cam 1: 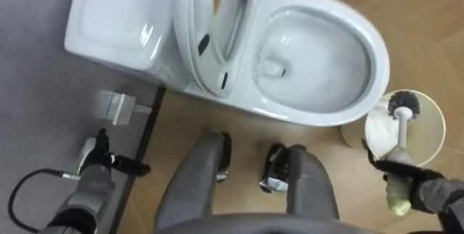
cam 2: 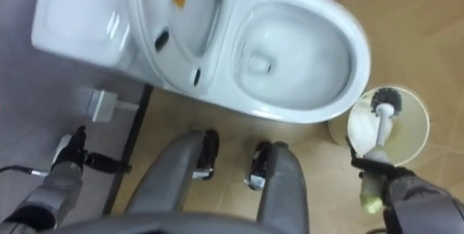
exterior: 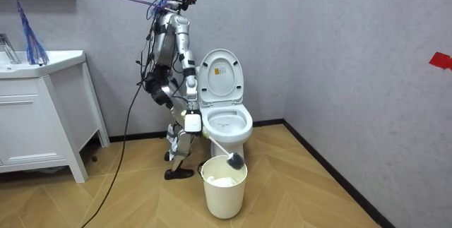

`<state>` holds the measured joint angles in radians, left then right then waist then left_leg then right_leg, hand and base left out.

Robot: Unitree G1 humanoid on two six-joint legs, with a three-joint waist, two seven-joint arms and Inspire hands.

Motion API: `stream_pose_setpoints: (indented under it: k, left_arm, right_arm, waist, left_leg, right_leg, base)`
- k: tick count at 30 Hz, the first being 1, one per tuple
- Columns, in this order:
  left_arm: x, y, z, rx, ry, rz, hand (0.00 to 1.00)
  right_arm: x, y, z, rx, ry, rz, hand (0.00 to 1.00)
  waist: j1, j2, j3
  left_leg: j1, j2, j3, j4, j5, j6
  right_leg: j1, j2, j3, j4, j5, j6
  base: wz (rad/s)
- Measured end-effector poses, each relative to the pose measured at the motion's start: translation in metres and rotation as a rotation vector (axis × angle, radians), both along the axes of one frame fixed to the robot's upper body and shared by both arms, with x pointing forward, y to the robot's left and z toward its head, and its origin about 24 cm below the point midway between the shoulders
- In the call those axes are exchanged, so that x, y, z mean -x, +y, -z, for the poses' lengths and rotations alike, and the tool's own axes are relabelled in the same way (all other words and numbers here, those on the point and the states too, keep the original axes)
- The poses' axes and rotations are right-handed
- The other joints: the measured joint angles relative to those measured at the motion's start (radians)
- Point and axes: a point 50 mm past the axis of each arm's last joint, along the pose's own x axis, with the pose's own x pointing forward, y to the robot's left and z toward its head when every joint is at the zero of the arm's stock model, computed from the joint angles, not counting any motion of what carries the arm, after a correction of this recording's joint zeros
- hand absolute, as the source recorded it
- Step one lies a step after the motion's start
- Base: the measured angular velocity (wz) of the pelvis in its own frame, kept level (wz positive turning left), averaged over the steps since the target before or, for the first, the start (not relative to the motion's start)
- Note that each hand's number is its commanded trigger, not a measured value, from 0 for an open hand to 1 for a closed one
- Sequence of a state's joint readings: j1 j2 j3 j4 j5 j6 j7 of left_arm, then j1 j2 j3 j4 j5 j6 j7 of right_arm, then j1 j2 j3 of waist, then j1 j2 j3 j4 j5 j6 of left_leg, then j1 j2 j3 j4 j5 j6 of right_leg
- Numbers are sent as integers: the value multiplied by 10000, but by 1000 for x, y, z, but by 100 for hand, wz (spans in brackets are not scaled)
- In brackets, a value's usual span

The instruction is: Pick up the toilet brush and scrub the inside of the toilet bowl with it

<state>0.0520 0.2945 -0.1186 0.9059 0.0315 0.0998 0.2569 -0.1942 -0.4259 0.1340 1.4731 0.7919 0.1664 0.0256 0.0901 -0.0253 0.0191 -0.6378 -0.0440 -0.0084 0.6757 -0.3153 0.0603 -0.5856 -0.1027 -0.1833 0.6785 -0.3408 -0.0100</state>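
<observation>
The white toilet (cam 1: 366, 82) stands in front of me with its seat and lid (cam 1: 210, 38) raised and the bowl open. My right hand (cam 1: 415, 182) is shut on the pale handle of the toilet brush (cam 1: 401, 134), at the lower right. The brush's dark bristle head (cam 1: 404, 104) hangs over the mouth of a white bucket (cam 1: 438, 122) right of the bowl. In the room view I stand at the toilet's (exterior: 224, 118) left side, with the brush (exterior: 233, 160) slanting down over the bucket (exterior: 224, 189). My left hand (cam 1: 96, 163) hangs idle by the wall, fingers relaxed.
The tank (cam 1: 112, 17) is at the upper left. A small white wall fitting (cam 1: 119, 107) and a dark skirting strip (cam 1: 141, 147) sit low on the grey wall at my left. A white vanity cabinet (exterior: 42, 115) stands at the room view's left.
</observation>
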Motion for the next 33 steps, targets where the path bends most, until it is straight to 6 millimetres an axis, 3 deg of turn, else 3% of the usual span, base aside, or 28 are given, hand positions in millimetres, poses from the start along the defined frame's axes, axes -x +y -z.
stream_pose_setpoints:
  k: [10,15,20,24,29,33]
  left_arm:
    - [57,16,0,-132,-211,-1917,0]
    - [60,16,-17,-632,-1131,-1860,0]
    - [56,6,-22,-1253,-1442,-1176,0]
    - [34,1,-46,-2104,-2955,-384,0]
    - [28,-4,-63,-3451,-3487,852,0]
    - [5,-15,-93,-4550,-5341,2253,0]
  right_arm:
    - [76,25,24,-1165,-14,3905,100]
    - [97,28,27,-955,337,4197,100]
    - [94,34,29,-969,372,3687,100]
    - [90,32,28,-683,220,3374,100]
    - [84,36,30,-502,186,2542,100]
    - [68,35,28,-69,449,239,100]
  waist:
    - [-386,-156,-146]
    - [-507,-256,-169]
    - [-482,-342,-141]
    - [-261,-412,-118]
    - [-191,-534,-46]
    - [12,-551,-48]
  left_leg:
    - [3723,128,-257,-2390,148,-57]
    - [4640,124,-470,-2843,186,-94]
    - [5608,119,-494,-3335,237,-134]
    - [5783,129,-521,-3375,257,-167]
    - [5808,137,-846,-3276,292,-218]
    - [5818,156,-896,-3332,320,-269]
  right_leg:
    - [4050,405,-404,-3025,613,195]
    - [5279,514,-697,-4031,799,219]
    - [6149,538,-743,-4439,855,228]
    - [6401,602,-787,-4626,927,186]
    - [6690,683,-948,-4900,1040,146]
    - [6713,735,-942,-4911,1092,81]
  base:
    - [4]
    - [14]
    - [2]
    - [0]
    - [17]
    - [0]
